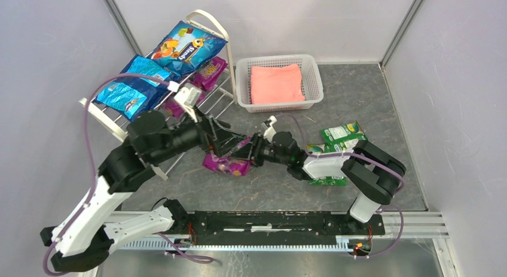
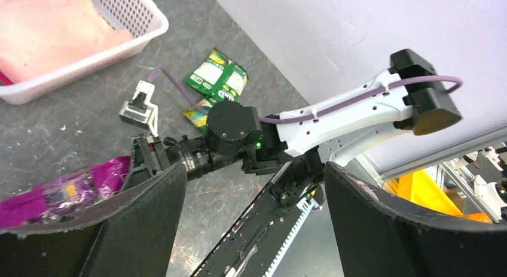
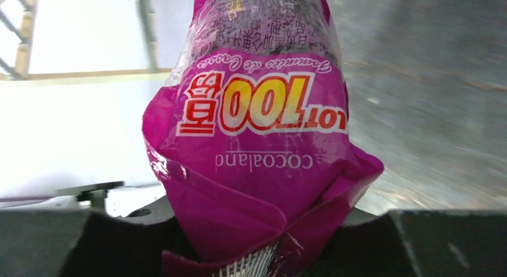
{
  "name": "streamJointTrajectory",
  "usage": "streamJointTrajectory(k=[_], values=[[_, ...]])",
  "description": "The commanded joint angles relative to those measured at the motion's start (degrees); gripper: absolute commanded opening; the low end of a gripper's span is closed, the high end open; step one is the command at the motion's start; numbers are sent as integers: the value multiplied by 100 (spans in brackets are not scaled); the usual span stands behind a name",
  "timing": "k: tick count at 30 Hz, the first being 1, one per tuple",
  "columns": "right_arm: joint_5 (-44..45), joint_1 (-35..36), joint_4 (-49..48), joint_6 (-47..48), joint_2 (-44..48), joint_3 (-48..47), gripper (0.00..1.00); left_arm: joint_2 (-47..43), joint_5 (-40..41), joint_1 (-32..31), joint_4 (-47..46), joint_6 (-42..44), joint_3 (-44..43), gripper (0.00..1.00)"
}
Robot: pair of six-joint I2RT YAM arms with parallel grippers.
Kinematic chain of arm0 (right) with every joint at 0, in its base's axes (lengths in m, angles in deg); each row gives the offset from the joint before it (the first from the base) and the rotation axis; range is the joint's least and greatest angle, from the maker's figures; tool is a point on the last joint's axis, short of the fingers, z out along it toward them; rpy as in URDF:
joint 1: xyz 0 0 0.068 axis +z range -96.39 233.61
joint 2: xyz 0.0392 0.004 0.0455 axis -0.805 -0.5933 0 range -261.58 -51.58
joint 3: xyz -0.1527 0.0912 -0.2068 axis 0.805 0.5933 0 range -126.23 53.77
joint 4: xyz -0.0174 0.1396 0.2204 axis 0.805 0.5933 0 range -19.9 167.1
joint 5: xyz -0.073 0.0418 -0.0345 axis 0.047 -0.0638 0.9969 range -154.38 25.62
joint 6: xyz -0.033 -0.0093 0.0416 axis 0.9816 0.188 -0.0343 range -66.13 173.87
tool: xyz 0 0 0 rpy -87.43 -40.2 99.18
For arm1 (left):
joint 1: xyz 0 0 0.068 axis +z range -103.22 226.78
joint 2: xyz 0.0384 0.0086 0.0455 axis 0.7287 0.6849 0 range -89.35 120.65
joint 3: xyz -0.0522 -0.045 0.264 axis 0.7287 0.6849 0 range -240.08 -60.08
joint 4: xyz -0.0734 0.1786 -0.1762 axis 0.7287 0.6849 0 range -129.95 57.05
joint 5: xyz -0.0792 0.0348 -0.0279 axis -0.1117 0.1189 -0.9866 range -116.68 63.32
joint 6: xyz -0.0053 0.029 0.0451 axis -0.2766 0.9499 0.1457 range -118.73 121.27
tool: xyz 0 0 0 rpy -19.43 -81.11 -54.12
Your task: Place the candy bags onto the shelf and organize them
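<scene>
My right gripper [image 1: 254,150] is shut on the end of a purple grape candy bag [image 1: 227,164], which is held above the table; in the right wrist view the bag [image 3: 257,139] fills the frame, pinched in the gripper [image 3: 257,244]. My left gripper [image 1: 224,145] is open and empty well above that bag; its view [image 2: 254,223] shows the bag [image 2: 60,190] beside the left finger. The shelf [image 1: 209,20] stands at the far left with a large blue bag [image 1: 188,46], two smaller blue bags [image 1: 134,85] and two purple bags [image 1: 209,70] on it. Green-and-white bags [image 1: 341,136] lie at the right.
A white mesh basket [image 1: 314,73] with a folded pink cloth [image 1: 276,84] stands behind the grippers, right of the shelf. The two wrists are close together mid-table. Grey walls enclose the table on three sides.
</scene>
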Motion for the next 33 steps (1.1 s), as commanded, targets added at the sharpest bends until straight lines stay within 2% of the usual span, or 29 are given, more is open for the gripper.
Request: streamJointTrajectory(k=[1, 5, 11, 16, 25, 33], values=[[896, 485, -337, -331, 258, -1145, 45, -224, 68, 13, 575, 461, -473, 91], [1478, 959, -549, -555, -208, -2192, 44, -452, 78, 9, 925, 577, -894, 93], [2371, 1452, -319, -418, -885, -3667, 45, -777, 415, 9, 1479, 697, -1277, 96], [2817, 1619, -165, -306, -1502, -4699, 45, -1118, 469, 9, 1770, 674, -1540, 98], [2983, 1748, 568, -198, -2955, -7134, 45, -1177, 252, 9, 2287, 713, -2477, 99], [3672, 1869, 929, -124, -3952, -8533, 46, -1233, 86, 9, 2364, 654, -2850, 100]])
